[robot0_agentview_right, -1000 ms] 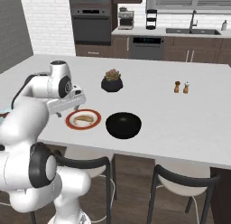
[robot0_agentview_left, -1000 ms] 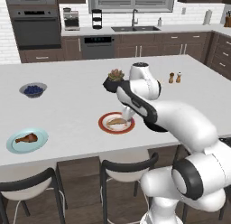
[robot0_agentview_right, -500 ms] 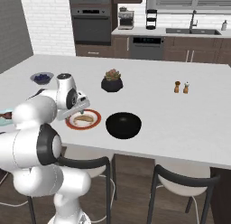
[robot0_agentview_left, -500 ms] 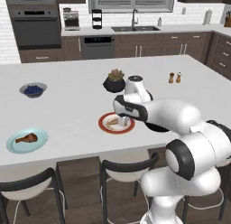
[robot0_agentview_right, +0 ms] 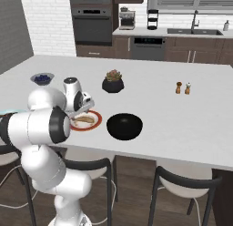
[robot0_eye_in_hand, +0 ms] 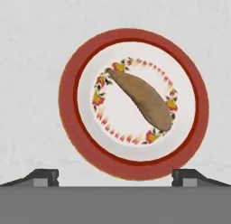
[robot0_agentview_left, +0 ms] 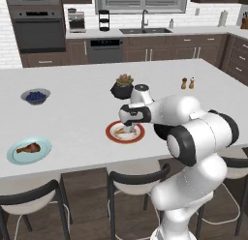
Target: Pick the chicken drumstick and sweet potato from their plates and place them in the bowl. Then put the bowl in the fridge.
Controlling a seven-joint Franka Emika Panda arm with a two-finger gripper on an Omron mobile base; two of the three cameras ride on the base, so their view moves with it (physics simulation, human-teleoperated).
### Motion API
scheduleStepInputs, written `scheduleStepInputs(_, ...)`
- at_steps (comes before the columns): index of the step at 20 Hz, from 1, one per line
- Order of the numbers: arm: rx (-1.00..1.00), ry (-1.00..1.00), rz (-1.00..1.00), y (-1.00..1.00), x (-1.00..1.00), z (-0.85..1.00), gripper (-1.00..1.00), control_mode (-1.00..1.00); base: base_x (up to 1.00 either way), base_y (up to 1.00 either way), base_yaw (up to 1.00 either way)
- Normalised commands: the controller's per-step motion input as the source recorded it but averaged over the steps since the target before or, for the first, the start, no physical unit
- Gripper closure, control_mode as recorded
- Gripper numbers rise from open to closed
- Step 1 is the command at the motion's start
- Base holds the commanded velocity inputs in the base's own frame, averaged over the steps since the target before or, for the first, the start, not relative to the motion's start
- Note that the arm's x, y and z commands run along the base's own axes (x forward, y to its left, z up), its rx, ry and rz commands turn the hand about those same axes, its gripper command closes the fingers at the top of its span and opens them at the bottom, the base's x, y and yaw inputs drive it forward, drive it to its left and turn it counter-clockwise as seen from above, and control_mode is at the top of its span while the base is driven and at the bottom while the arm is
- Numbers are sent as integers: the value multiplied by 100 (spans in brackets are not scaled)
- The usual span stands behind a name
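On the island counter point(robot0_agentview_left: 72, 113), near edge: red-rimmed plate point(robot0_eye_in_hand: 72, 128) sits close to the front edge, open white top all round it.
Red-rimmed plate contents: sweet potato point(robot0_eye_in_hand: 142, 100), lying aslant across the centre.
Blue plate point(robot0_agentview_left: 14, 157): far to the arm's left, holds the chicken drumstick point(robot0_agentview_left: 28, 148).
Black bowl point(robot0_agentview_right: 124, 125): just right of the red-rimmed plate, apart from it, nothing in it.
Grey bowl point(robot0_agentview_left: 35, 95): blueberries, well behind the blue plate.
Plant pot point(robot0_agentview_right: 113, 82): behind the plates.
Gripper point(robot0_eye_in_hand: 115, 175): jaws spread wide, above the sweet potato, not touching.
Change: arm has swung lower over the red-rimmed plate since a second ago.
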Motion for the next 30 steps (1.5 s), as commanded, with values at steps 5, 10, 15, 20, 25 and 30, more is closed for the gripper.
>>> scheduleStepInputs(5, 0, 0, 0, 4, 34, -21, -100, -100, 0, 0, 0)
scheduleStepInputs(10, 0, 0, 0, 1, 18, -27, -100, -100, 0, 0, 0)
scheduleStepInputs(15, 0, 3, 0, 5, 46, -17, -100, -100, 0, 0, 0)
scheduleStepInputs(20, 0, 0, 0, 0, 34, -19, -100, -100, 0, 0, 0)
scheduleStepInputs(25, 0, 0, 0, 0, 0, -27, -100, -100, 0, 0, 0)
scheduleStepInputs(30, 0, -2, 4, 0, 0, -32, -100, -100, 0, 0, 0)
